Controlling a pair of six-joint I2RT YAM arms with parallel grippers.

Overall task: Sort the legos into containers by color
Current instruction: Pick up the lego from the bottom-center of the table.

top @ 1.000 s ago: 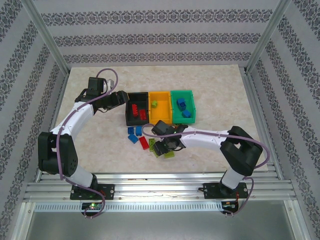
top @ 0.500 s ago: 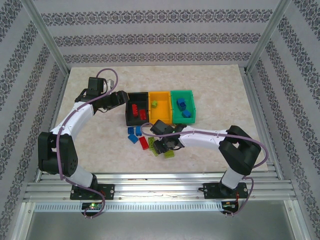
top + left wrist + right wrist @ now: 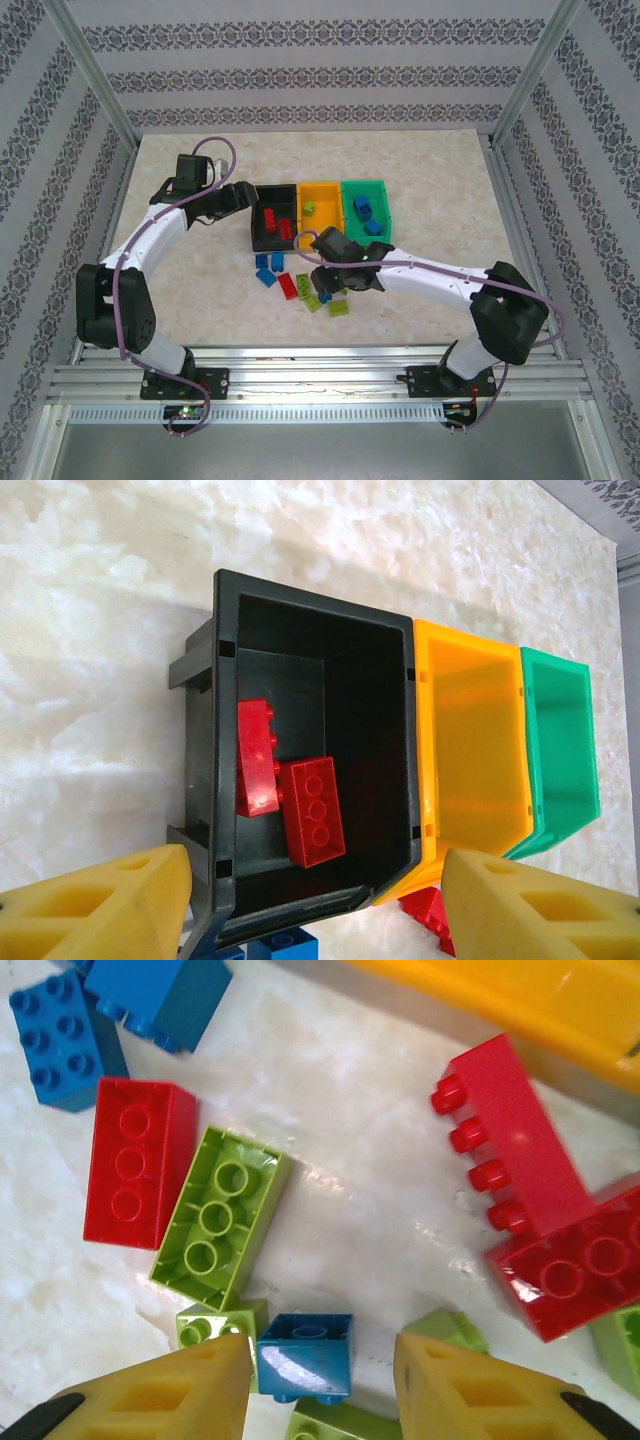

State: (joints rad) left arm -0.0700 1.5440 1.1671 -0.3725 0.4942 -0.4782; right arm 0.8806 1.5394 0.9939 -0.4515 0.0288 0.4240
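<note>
The right gripper (image 3: 322, 1352), with two yellow foam fingers (image 3: 150, 1390) at the bottom of the right wrist view, is open over a small glossy blue brick (image 3: 305, 1355). Above it, loose legos lie on the pale marbled table (image 3: 360, 1170). A lime green brick (image 3: 218, 1215) lies hollow side up beside a red brick (image 3: 135, 1160), with blue blocks (image 3: 65, 1035) at upper left and studded red pieces (image 3: 520, 1160) at right. The left gripper (image 3: 315, 865) is spread wide and holds nothing, above the black bin (image 3: 215, 680). That bin contains two red bricks (image 3: 312, 812). An orange-yellow bin (image 3: 470, 740) and a green bin (image 3: 560, 740) adjoin on its right.
</note>
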